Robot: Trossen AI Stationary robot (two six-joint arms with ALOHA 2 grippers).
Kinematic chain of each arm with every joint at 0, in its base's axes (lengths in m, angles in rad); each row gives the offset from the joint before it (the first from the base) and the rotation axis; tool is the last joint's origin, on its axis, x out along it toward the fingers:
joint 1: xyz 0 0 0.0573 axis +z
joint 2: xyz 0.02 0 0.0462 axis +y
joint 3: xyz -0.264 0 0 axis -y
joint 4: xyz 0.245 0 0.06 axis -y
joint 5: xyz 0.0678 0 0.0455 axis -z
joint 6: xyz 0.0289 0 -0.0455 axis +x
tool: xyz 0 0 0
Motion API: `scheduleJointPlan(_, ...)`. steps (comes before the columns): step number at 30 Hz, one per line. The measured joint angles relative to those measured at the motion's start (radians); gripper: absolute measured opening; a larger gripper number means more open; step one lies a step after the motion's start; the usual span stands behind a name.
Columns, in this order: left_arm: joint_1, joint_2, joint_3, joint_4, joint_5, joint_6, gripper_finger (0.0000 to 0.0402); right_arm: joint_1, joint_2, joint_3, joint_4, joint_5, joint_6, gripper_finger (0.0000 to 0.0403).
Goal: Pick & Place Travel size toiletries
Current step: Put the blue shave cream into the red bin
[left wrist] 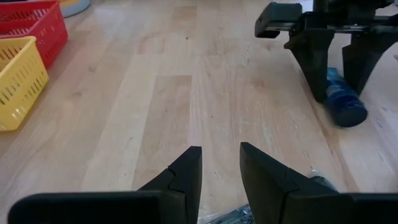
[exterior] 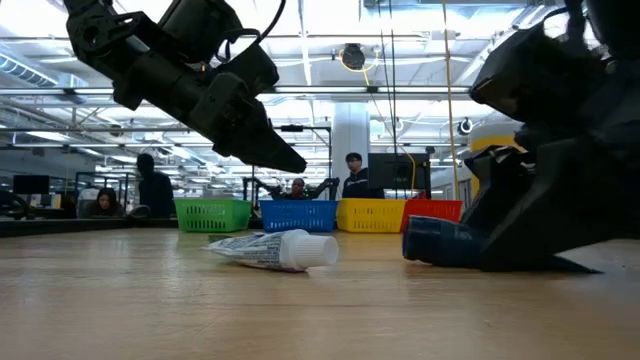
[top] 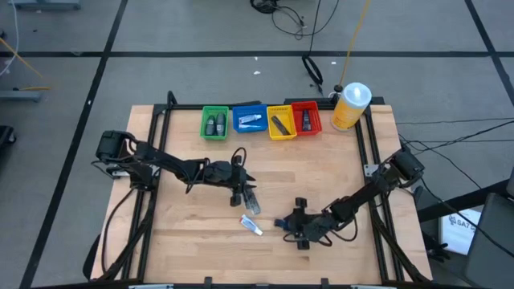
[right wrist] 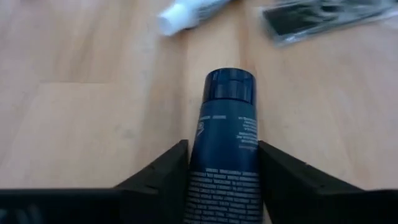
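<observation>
Bright overhead light, blurred close-ups

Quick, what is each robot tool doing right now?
Left tool: open, holding nothing, above the table.
Right tool: around the dark blue bottle, fingers at its sides.

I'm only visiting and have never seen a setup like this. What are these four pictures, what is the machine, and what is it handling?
Two dark robot arms work at a wooden table. One picture looks straight down, one sits at tabletop level, and two come from cameras on the arms' wrists.

The right hand sits low on the table, its fingers around a dark blue bottle lying on the wood.

The left hand hangs open, holding nothing, above the table near a clear packet and a white tube.

Along the far edge stand a green bin, blue bin, yellow bin and red bin, each already holding small toiletries, beside a big yellow bottle.
</observation>
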Motion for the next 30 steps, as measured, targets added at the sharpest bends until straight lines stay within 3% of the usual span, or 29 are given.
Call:
scheduleJointPlan(7,-0.001,0.000,0.000,0.006,-0.054,0.000,0.0106,-0.103,-0.054,-0.006,-0.021,0.073,-0.102,0.0098)
scheduleJointPlan(12,0.005,0.000,0.000,0.022,-0.085,0.033,0.0106,-0.224,-0.233,-0.002,-0.023,0.166,-0.279,0.0081)
scheduleJointPlan(16,0.022,0.000,0.000,0.028,-0.118,0.075,0.0106,-0.389,-0.411,-0.003,-0.038,0.209,-0.367,0.0074)
scheduleJointPlan(22,0.062,0.000,0.000,-0.012,-0.142,0.074,0.0106,-0.751,-0.572,-0.004,-0.105,0.097,-0.353,0.0068)
scheduleJointPlan(27,0.098,0.000,0.000,-0.016,-0.142,0.055,0.0106,-1.029,-0.528,0.007,-0.097,-0.101,-0.224,0.0068)
scheduleJointPlan(30,0.116,0.000,0.000,-0.016,-0.142,0.055,0.0106,-1.119,-0.451,0.021,-0.109,-0.122,-0.147,0.0067)
